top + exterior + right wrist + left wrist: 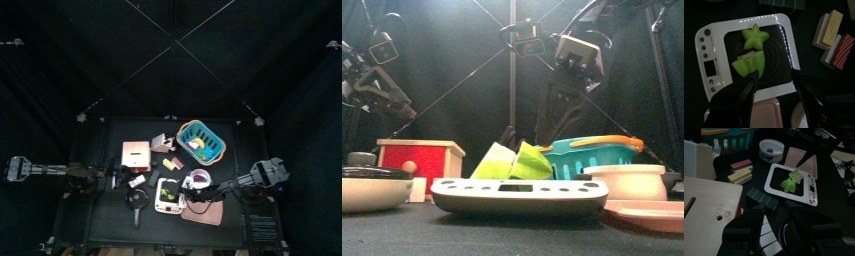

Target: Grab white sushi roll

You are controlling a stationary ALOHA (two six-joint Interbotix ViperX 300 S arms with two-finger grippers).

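Observation:
A small white piece (pixel 138 181), seemingly the white sushi roll, lies on the table just right of my left gripper (pixel 116 179). In the left wrist view a white, dark-banded patch (pixel 765 232) shows low between that gripper's (pixel 784 230) open jaws; I cannot tell if it is touched. My right gripper (pixel 201 196) hovers open over the white scale (pixel 714 55), above two green star-fruit pieces (pixel 753 36). Two other sushi pieces, one red-topped (pixel 741 164) and one yellow-topped (pixel 740 175), lie beyond the left gripper.
A wooden box (pixel 136 153) stands at the back left and a teal basket (pixel 203 140) at the back right. A white bowl (pixel 198 178), a pink plate (pixel 209 211) and a black pan (pixel 138 200) crowd the front. A dark block (pixel 763 198) lies near the scale.

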